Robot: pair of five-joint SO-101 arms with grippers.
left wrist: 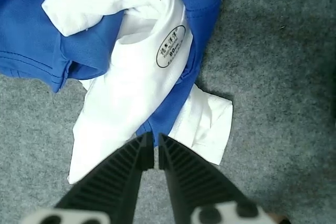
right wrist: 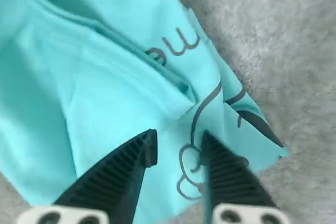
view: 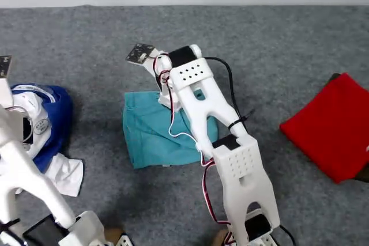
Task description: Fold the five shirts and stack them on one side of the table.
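Partway, by the look of it. Red shirt (view: 334, 128) folded at tabletop's right edge. Teal shirt (view: 153, 136) mid-table, roughly folded, under right gripper (right wrist: 177, 148), jaws apart. Blue shirt (view: 57, 108) and white shirt (view: 63, 174) crumpled at left edge, below left gripper (left wrist: 152, 148), jaws together, empty. No stack yet.

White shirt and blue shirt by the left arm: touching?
Touching. The left wrist view shows the white shirt lying across the blue shirt, overlapping with no gap.

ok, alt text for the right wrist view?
The open right gripper is poised over a creased teal shirt with a dark print, its tips on either side of a printed curl. The grey table surface shows past the shirt's edge.
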